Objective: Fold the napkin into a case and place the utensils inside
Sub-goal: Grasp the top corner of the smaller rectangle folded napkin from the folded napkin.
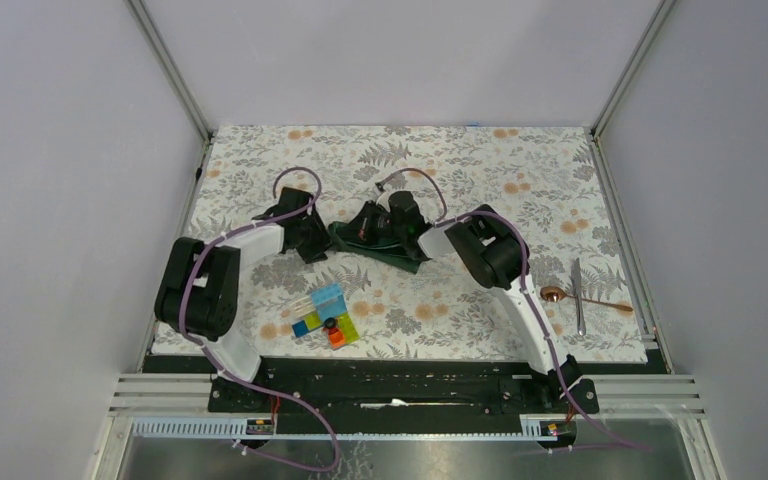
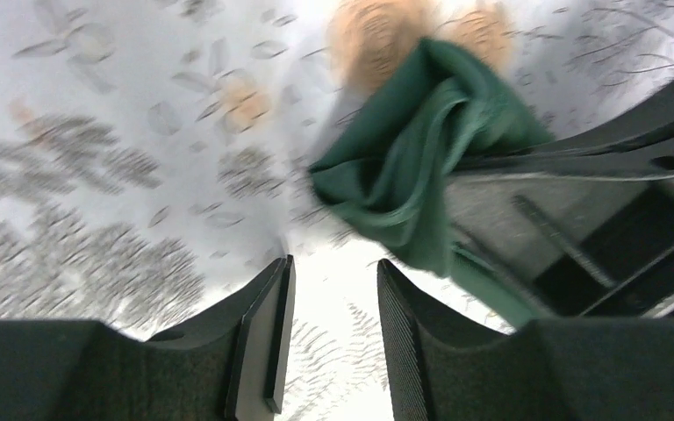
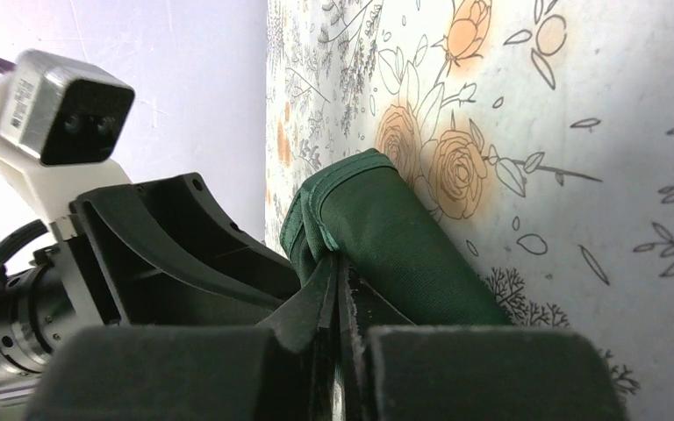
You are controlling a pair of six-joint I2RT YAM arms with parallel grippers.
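Napkin (image 3: 386, 237), dark green and satiny, sits bunched in a loose roll rather than a flat case. Its left end is pinched in the clenched right tool (image 3: 338, 274), whose jaws meet on a fold of the cloth. Just ahead and to the right of the left tool (image 2: 329, 263), the same cloth hangs in crumpled layers. That tool's jaws stand apart with nothing between them, released and just short of the fabric. Both tools meet over the middle of the floral tabletop (image 1: 480, 170).

Folding looks barely begun, as no pocket shape shows. To do this step well, the left tool would likely need to take one free corner, not the whole bundle. It would then draw that corner away from the right tool so the cloth spreads flat before any crease is set. Slippery satin may slide out of a shallow pinch.

Well off to the right tool's outer side, a copper spoon (image 1: 557, 294) and a thin silver utensil (image 1: 578, 297) lie together, untouched. Back toward the left arm's base, coloured plastic blocks (image 1: 325, 318) sit apart from the cloth.
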